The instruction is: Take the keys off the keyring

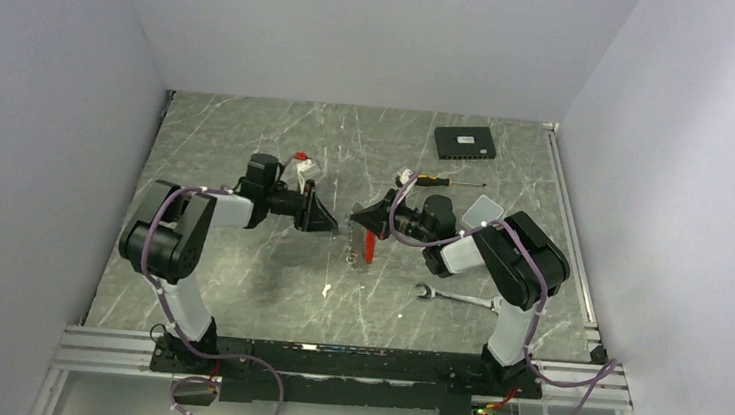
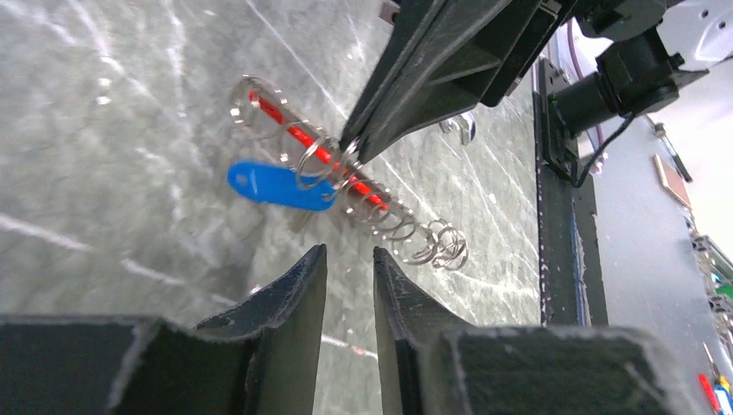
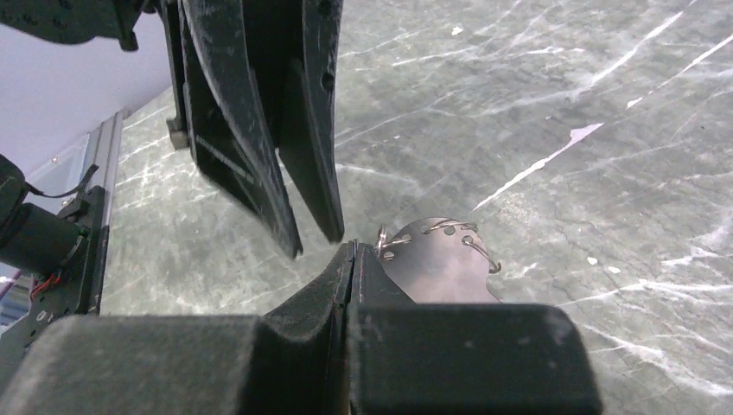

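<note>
The left arm reaches from its base toward the middle of the marble-patterned table (image 1: 248,147), elbow raised and forearm level, its left gripper (image 2: 348,252) pointing right. Its fingers stand a narrow gap apart and hold nothing, the tips just short of the keyring (image 2: 393,226). The keyring hangs above the table in the middle, between the two grippers: a flat plate edged with thin silvery loops with a red tag (image 2: 294,134) running along it and a blue-headed key (image 2: 277,186) dangling on the near side. Faint marks on the blue head are too blurred to read. The right gripper (image 3: 354,251) points left, its fingers pressed together and pinching one of the loops. The right arm folds back on itself, elbow raised and to the right. A wrench (image 1: 456,298) lies near the right base, a screwdriver (image 1: 438,181) farther off, and a black box (image 1: 465,142) at the far right, its small white mark unreadable.
</note>
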